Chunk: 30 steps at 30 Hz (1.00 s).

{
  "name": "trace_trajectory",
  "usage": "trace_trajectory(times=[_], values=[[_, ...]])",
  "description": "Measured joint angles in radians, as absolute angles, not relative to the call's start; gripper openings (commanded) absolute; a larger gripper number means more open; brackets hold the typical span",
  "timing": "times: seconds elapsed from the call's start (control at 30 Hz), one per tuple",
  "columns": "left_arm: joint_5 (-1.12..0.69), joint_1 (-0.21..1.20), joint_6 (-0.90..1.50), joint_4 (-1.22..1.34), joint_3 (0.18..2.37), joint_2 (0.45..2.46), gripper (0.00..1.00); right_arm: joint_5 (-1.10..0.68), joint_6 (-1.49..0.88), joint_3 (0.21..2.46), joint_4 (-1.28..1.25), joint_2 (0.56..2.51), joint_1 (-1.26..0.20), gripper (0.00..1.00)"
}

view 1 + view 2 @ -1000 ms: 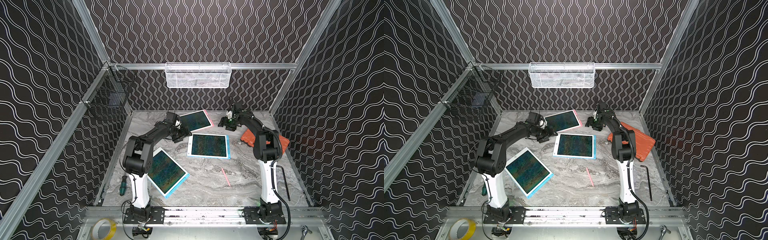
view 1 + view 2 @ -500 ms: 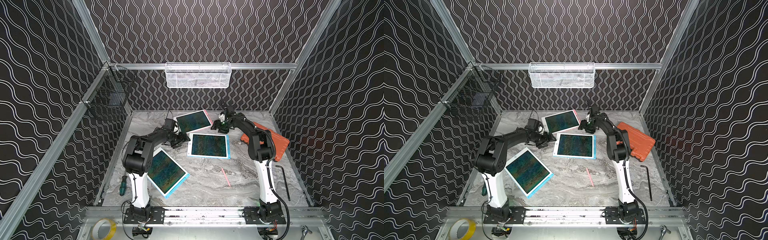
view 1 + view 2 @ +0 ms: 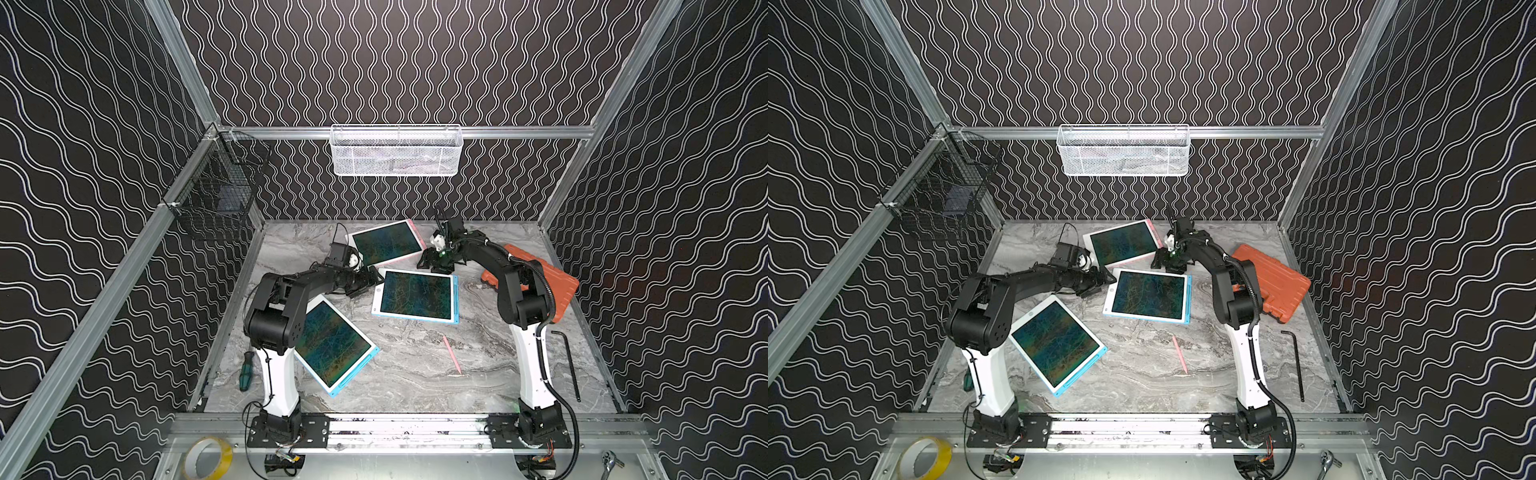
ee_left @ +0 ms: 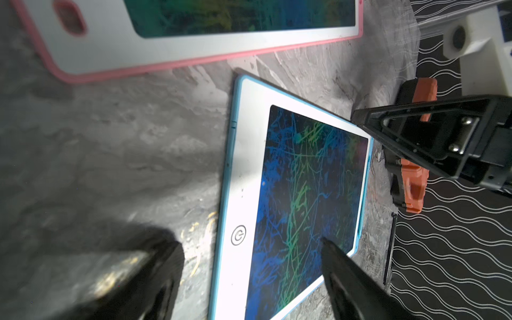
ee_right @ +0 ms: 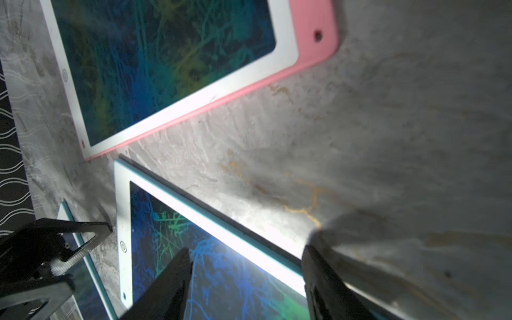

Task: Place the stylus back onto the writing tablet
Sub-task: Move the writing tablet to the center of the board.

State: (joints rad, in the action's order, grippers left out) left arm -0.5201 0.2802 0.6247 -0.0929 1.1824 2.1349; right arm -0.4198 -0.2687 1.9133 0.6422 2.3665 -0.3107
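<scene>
A thin pink stylus (image 3: pixel 451 360) (image 3: pixel 1180 353) lies loose on the marble table, in front of the middle writing tablet (image 3: pixel 417 295) (image 3: pixel 1148 296), a blue-edged one with a scribbled screen. My left gripper (image 3: pixel 370 282) (image 4: pixel 249 246) is open and low at that tablet's (image 4: pixel 299 194) button end, one finger on each side of the end edge. At the far long edge of the same tablet (image 5: pixel 221 263), my right gripper (image 3: pixel 436 266) (image 5: pixel 246 253) is open and straddles it. Neither gripper holds anything.
A pink-edged tablet (image 3: pixel 386 243) lies behind the middle one, and a second blue-edged tablet (image 3: pixel 332 345) lies at the front left. An orange case (image 3: pixel 540 282) and a hex key (image 3: pixel 569 365) are on the right, a green screwdriver (image 3: pixel 245 376) on the left. Two wire baskets (image 3: pixel 397 151) hang on the walls.
Both arms have come down to the middle tablet: the left from the pink tablet's corner, the right from the back right. The stylus has not moved.
</scene>
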Motion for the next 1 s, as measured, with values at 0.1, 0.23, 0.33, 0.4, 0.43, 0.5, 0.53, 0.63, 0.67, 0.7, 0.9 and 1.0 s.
trace_trajectory(times=[0.1,0.23,0.33,0.4,0.43,0.5,0.53,0.63,0.67,0.7,0.9,1.0], values=[[-0.524,0.297,0.624,-0.067,1.141,2.112,0.83,-0.447,-0.267,1.872,0.641,2.347,-0.321,0.65],[-0.526,0.314,0.627,-0.034,1.092,2.087,0.82,-0.492,-0.25,1.821,0.641,2.323,-0.339,0.64],[-0.52,0.326,0.636,-0.018,1.056,2.063,0.82,-0.511,-0.25,1.796,0.639,2.312,-0.345,0.64],[-0.515,0.336,0.653,-0.012,1.028,2.041,0.82,-0.518,-0.249,1.789,0.638,2.307,-0.348,0.64],[-0.512,0.341,0.66,-0.011,1.014,2.029,0.82,-0.521,-0.249,1.788,0.64,2.306,-0.35,0.64],[-0.504,0.347,0.678,-0.013,0.997,2.012,0.82,-0.529,-0.246,1.788,0.641,2.306,-0.353,0.64],[-0.497,0.35,0.682,-0.015,0.992,2.005,0.82,-0.532,-0.245,1.79,0.644,2.307,-0.353,0.64],[-0.469,0.354,0.684,-0.054,0.991,1.987,0.85,-0.529,-0.246,1.808,0.667,2.309,-0.355,0.64],[-0.458,0.354,0.684,-0.075,0.996,1.983,0.87,-0.526,-0.245,1.814,0.68,2.309,-0.355,0.64],[-0.446,0.353,0.681,-0.101,1.007,1.979,0.89,-0.509,-0.245,1.823,0.694,2.309,-0.354,0.64],[-0.312,0.353,0.604,-0.31,1.105,1.969,0.9,-0.498,-0.254,1.815,0.715,2.218,-0.286,0.66],[-0.263,0.382,0.53,-0.401,1.201,1.98,0.89,-0.491,-0.257,1.798,0.71,2.122,-0.24,0.66]])
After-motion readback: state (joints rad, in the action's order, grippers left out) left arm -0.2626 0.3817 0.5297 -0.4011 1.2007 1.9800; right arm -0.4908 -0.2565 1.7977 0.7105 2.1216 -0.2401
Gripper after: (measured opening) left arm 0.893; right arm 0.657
